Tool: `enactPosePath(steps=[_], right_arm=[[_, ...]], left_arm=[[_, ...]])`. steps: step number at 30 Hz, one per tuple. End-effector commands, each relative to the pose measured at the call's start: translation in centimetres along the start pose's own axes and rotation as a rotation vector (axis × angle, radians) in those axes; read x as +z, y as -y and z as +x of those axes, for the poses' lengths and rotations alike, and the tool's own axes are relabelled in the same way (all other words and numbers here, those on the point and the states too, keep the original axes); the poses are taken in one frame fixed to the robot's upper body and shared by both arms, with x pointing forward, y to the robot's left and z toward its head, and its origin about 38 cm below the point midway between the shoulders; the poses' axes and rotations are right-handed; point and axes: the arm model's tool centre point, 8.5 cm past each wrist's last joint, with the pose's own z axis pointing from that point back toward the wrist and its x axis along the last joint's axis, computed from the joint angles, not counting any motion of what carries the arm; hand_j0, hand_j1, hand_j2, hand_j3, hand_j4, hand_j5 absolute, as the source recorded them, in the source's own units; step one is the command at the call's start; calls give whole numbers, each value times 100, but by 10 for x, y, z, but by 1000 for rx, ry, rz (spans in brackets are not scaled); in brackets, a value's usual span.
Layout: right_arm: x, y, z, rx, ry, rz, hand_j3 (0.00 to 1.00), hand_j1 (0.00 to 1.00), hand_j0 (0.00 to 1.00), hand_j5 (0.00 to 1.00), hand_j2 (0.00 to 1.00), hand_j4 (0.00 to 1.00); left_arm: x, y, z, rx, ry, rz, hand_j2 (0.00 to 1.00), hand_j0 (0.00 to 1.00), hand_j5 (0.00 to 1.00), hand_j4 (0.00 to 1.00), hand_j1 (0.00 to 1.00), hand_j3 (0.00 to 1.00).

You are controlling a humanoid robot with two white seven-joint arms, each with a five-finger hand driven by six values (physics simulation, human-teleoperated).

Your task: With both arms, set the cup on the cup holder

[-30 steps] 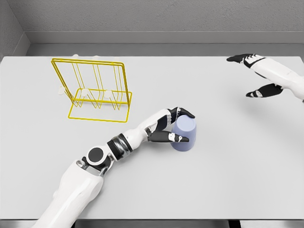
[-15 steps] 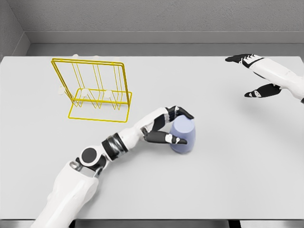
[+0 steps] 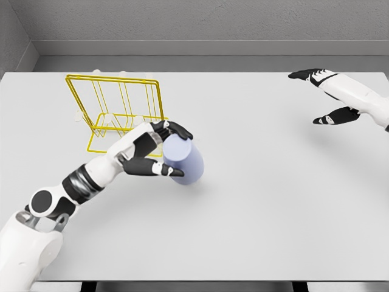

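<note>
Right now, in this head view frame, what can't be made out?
- Cup: whether it is lifted or touching the table; the single angle doesn't settle it.
- Cup's near-left side: covered by the left robot hand.
- Cup holder: front right corner hidden behind the same hand; its pale pegs are too small to count.
- Right robot hand: its arm is cut off by the right edge.
</note>
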Motion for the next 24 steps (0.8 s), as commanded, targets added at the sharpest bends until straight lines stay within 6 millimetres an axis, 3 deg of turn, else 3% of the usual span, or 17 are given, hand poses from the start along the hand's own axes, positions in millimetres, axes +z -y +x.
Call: enactPosePath(steps=[1,4,7,24], right_arm=[[0,1,0,-4,-1,-5,100,100,100,100,100,100],[0,1,0,-4,-1,-5,100,100,100,100,100,100],[0,2,0,-3,0,-6,100,100,100,100,100,100],[0,2,0,-3,1,-6,100,100,100,100,100,100]], left_arm=[[19,-20,17,-19,-6,17,45,45,45,45,45,45],[46,-46,37,-32,-20,53,45,45,45,45,45,45],[61,-64,55,-41,-14,80,46,46,46,46,46,46],[47,-88,86,-111,44,97,45,45,45,45,45,45]])
